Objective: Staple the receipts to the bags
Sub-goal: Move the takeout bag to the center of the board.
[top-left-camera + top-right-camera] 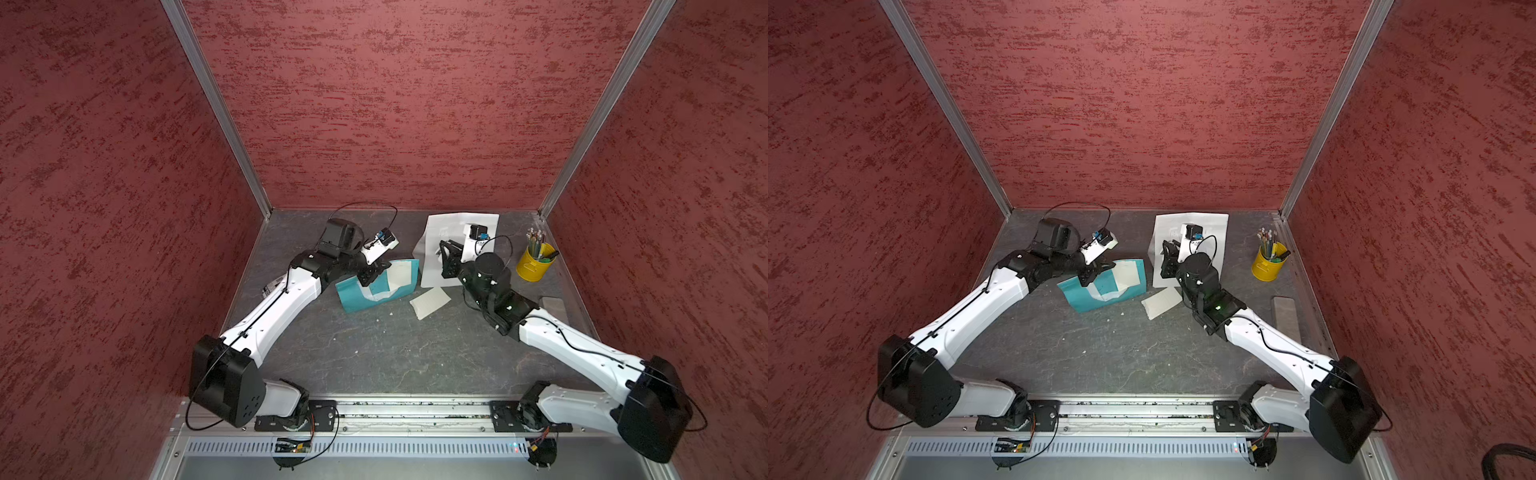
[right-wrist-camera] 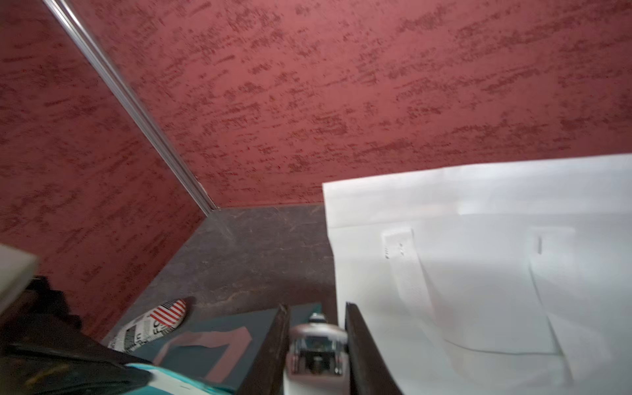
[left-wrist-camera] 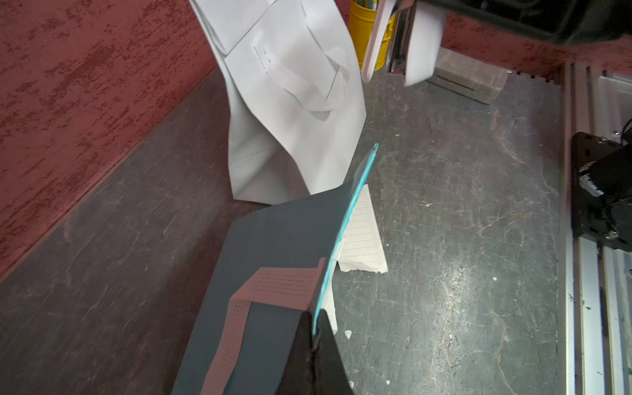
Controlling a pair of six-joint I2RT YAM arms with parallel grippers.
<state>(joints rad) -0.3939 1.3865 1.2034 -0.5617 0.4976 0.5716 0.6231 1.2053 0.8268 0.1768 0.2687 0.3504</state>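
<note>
The teal bag (image 1: pixel 357 296) (image 1: pixel 1084 298) stands upright mid-table, its top edge held up. My left gripper (image 1: pixel 370 276) (image 1: pixel 1090 276) (image 3: pixel 316 328) is shut on that teal edge (image 3: pixel 345 219). One receipt (image 1: pixel 401 274) (image 1: pixel 1125 274) rests against the bag's front face and reaches the jaws (image 3: pixel 330 307). Another receipt (image 1: pixel 430 302) (image 1: pixel 1160 303) (image 3: pixel 362 239) lies flat on the table beside the bag. The white bag (image 1: pixel 440 232) (image 1: pixel 1167 232) (image 3: pixel 290 85) (image 2: pixel 478 273) stands upright at the back. My right gripper (image 1: pixel 446 259) (image 1: pixel 1167 262) (image 2: pixel 316 307) hovers in front of it, shut on the small white stapler (image 2: pixel 316 345) (image 3: pixel 410 41).
A yellow cup (image 1: pixel 534 264) (image 1: pixel 1268 266) of pencils stands at the back right. A grey block (image 1: pixel 555 305) (image 1: pixel 1285 316) lies along the right wall. A printed packet with a flag (image 1: pixel 272 289) (image 2: pixel 154 325) sits by the left wall. Red walls enclose three sides.
</note>
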